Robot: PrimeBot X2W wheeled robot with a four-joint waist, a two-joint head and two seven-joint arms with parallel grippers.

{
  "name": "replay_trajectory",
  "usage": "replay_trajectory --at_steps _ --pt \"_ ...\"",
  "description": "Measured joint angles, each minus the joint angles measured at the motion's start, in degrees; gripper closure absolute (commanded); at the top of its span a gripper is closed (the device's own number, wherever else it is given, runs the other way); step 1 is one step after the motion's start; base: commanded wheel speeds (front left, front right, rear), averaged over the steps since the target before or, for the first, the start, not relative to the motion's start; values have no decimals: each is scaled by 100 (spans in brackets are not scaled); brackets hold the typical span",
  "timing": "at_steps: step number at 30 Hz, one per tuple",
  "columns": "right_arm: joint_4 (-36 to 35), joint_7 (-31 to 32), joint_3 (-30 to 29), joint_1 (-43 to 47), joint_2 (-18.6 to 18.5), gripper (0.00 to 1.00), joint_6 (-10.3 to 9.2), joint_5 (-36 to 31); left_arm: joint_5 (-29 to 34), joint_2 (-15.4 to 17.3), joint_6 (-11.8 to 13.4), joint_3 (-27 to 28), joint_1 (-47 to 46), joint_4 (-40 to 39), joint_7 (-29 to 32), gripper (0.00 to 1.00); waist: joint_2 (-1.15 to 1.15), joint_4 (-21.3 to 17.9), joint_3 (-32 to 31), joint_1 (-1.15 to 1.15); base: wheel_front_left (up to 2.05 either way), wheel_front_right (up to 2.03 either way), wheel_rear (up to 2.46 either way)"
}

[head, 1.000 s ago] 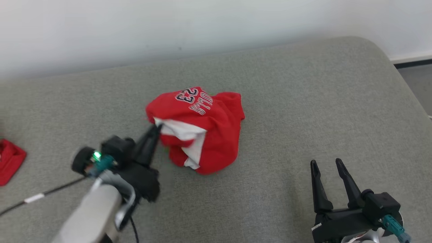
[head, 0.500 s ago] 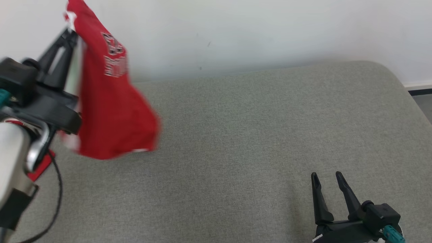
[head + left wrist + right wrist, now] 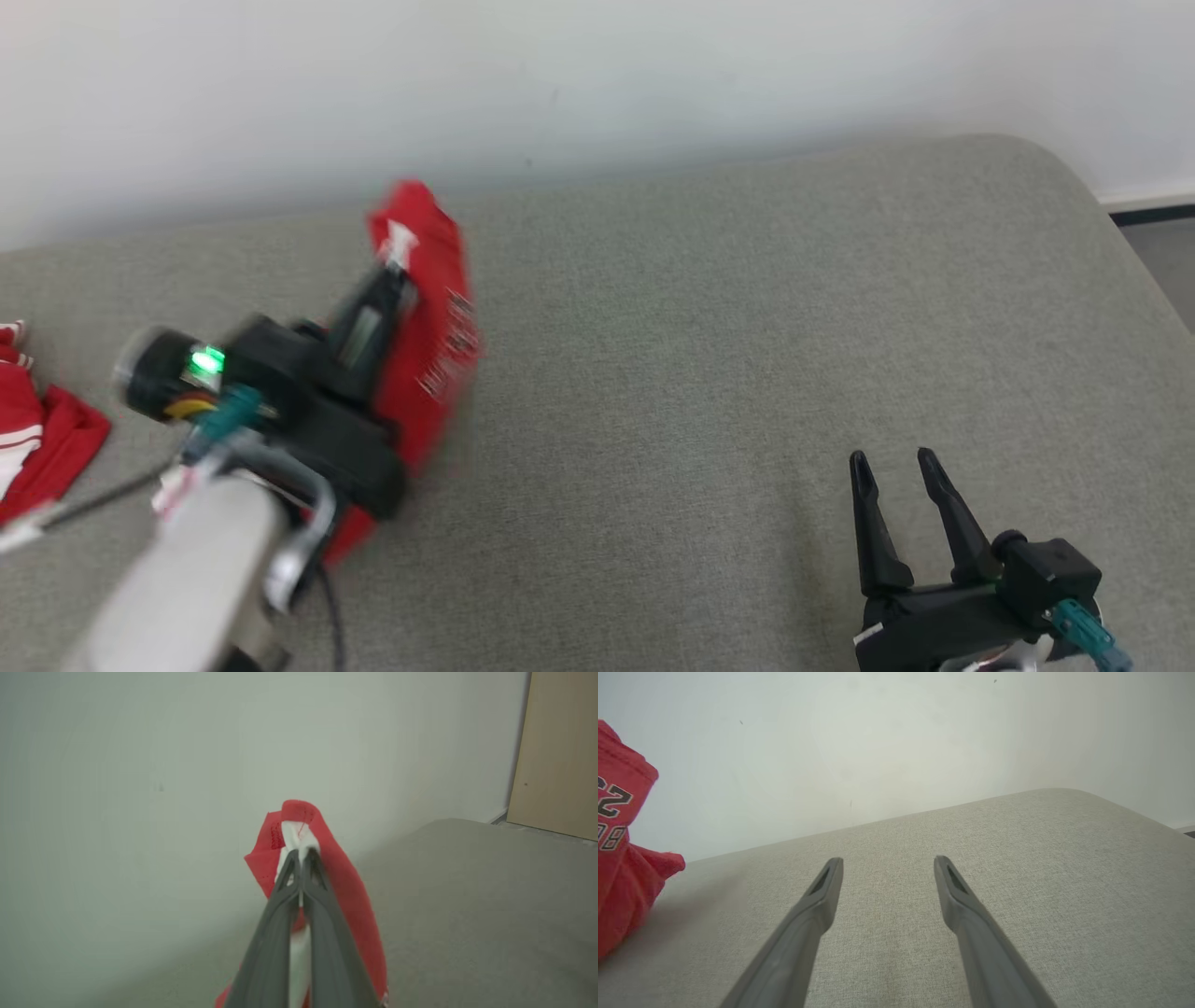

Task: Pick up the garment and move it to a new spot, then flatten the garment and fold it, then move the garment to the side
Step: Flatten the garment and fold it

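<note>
Left gripper [image 3: 392,275] sits just right of a second red-and-white cloth [image 3: 42,443] that lies at the far left edge of the head view. It is closed, pinching the garment [image 3: 439,308] at a white-trimmed edge. In the left wrist view the gripper [image 3: 301,851] has both fingers pressed together, with white trim and red fabric [image 3: 345,891] bunched over the tips and hanging down on either side. Green light [image 3: 207,359] is lit on the wrist, and a dark cable [image 3: 103,499] runs off to the left. This part of the head view is blurred.

The garment is a red jersey with white lettering. It is held up over the left-centre of the grey upholstered surface [image 3: 709,327], near the back edge by the white wall [image 3: 597,75]. It drapes down along the right side of the gripper body. Can't tell whether its lower end touches the surface. The right wrist view catches it at the left edge [image 3: 621,858], with part of the number print showing.

Middle of the surface is bare grey fabric.

Right gripper [image 3: 892,459] is at lower right, open and holding nothing, fingers pointing toward the wall, well apart from the garment. The right wrist view shows its two fingers spread [image 3: 888,861] above the fabric. A strip of floor [image 3: 1162,261] shows past the surface's rounded right corner. A tan wooden panel [image 3: 556,756] stands at the right of the left wrist view.
</note>
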Motion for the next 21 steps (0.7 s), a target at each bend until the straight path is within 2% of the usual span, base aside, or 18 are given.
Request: replay_trajectory --at_steps 10,17,19,21 --pt "3 0 3 -217 0 0 0 -56 111 -1352 -226 -1102 241 1273 -449 100 0 -365 320 1 0 0 0" --pt "-41 0 -57 -302 0 0 0 -89 174 -2086 -338 -1639 -153 2106 -701 100 0 -565 561 1 0 0 0" --pt "-29 0 -54 -304 1 0 0 -101 172 -2239 -349 -1903 -190 2512 -739 0 0 -603 628 1 0 0 0" --pt "-16 0 -25 -323 0 0 0 -99 174 -2295 -353 -2018 -240 2670 -773 0 1 -601 636 1 0 0 0"
